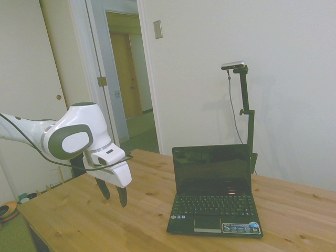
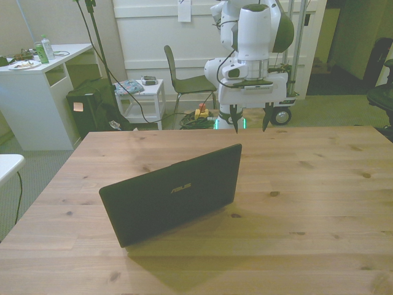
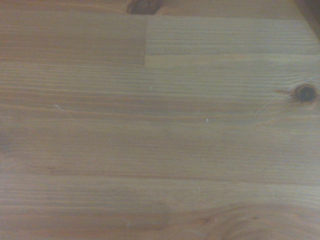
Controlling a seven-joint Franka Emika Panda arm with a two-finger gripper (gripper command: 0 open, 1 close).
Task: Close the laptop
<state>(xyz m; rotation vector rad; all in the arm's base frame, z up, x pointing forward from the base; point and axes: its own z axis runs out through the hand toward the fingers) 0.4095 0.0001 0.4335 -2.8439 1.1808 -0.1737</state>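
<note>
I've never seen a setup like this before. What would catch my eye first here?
Probably the big white robot arm, its gripper hanging open just above the wooden table, off to one side of the laptop. Next, the small black laptop itself: it stands open near the table's middle, screen dark, with colourful stickers beside the touchpad. Nothing else lies on the table.

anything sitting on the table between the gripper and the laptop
No. Only bare table lies between the open gripper and the laptop. The side view shows this best, and the front view agrees.
</note>
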